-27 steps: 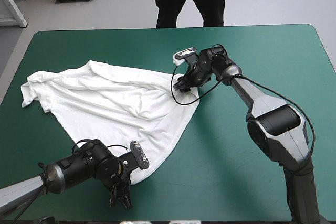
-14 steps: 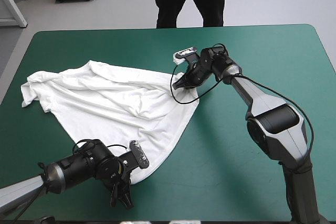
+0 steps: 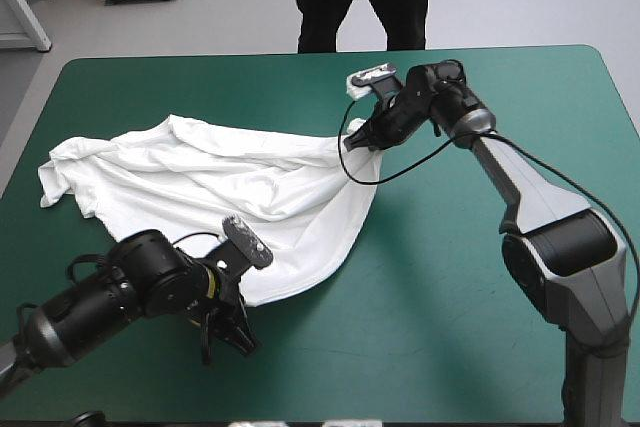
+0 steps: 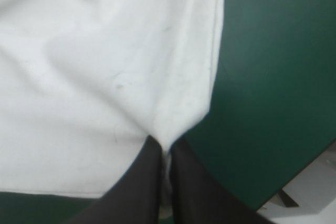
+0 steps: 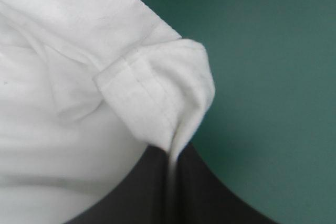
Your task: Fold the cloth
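Observation:
The white T-shirt lies loosely spread and wrinkled over the left half of the teal-green table, narrowing toward its near hem. My left gripper is at that near hem, shut on the T-shirt; in the left wrist view its black fingers pinch a fold of the white cloth. My right gripper holds the far right corner, lifted a little off the cover. In the right wrist view a hemmed corner runs down between the closed fingers.
Bare teal-green cover stretches right of the T-shirt and along the near edge. A sleeve end lies near the table's left edge.
My right gripper has closed on the shirt's far right corner and raised it, moving a little away and to the right. The left gripper shifted slightly inward with the near hem.

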